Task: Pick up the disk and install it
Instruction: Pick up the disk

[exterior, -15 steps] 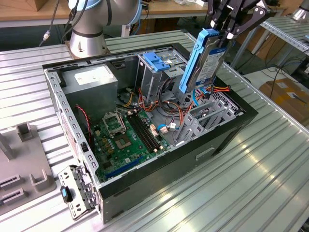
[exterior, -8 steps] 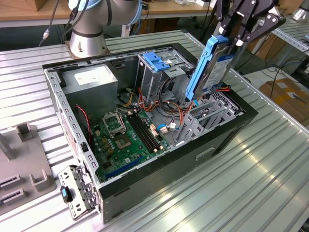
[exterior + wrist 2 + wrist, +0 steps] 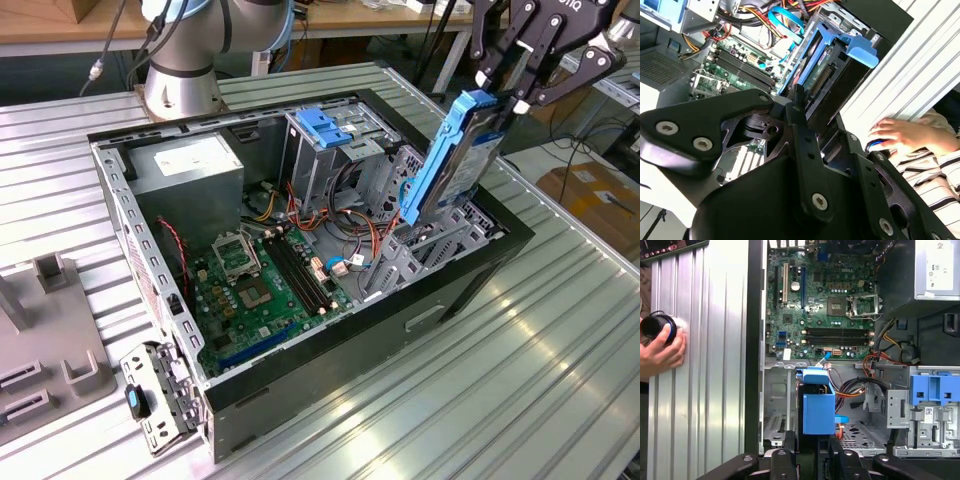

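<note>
Exterior view: the black pincer [image 3: 515, 95] is clamped on the upper end of the disk [image 3: 450, 165], which hangs above the open computer case [image 3: 400, 330], over its drive-bay corner. The disk's long axis stands steep and leaning, with the lower end aimed into the case.

Second wrist view: the disk [image 3: 822, 75] shows a circuit-board face between blue rails and points into the case.

First wrist view: the disk [image 3: 818, 410] sits end-on over the case's bay.

It looks rigid, fairly dense and shock-sensitive. The rails likely flex, so gripping the flat metal body seems safest.
</note>
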